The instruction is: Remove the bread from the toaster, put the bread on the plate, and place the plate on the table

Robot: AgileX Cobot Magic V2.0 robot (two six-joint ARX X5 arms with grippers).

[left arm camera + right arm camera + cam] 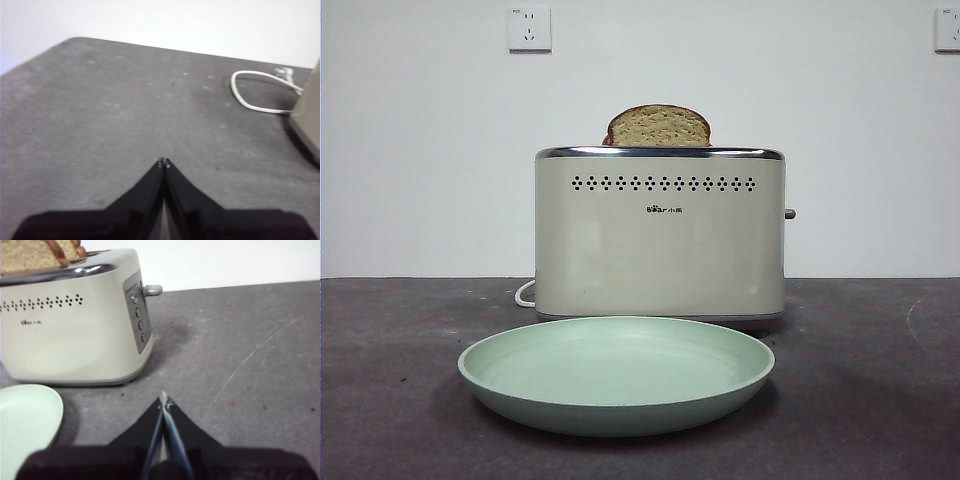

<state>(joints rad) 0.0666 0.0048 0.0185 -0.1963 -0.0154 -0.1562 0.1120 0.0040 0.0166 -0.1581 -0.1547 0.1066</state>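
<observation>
The cream toaster (660, 235) stands on the dark table (880, 380) with the bread (660, 127) sticking up out of its slot. The mint-green plate (616, 370) lies on the table in front of it. In the right wrist view the toaster (75, 320), the bread (30, 257) and an edge of the plate (25, 420) show, and my right gripper (164, 400) is shut and empty over bare table beside the toaster's knob side. My left gripper (164, 162) is shut and empty over bare table on the cord side, with a corner of the toaster (307, 120) in view.
The toaster's white cord (255, 92) loops on the table beside the toaster and peeks out in the front view (525, 293). A white wall with two sockets (529, 29) stands behind. A second slice's crust (75, 249) shows behind the bread.
</observation>
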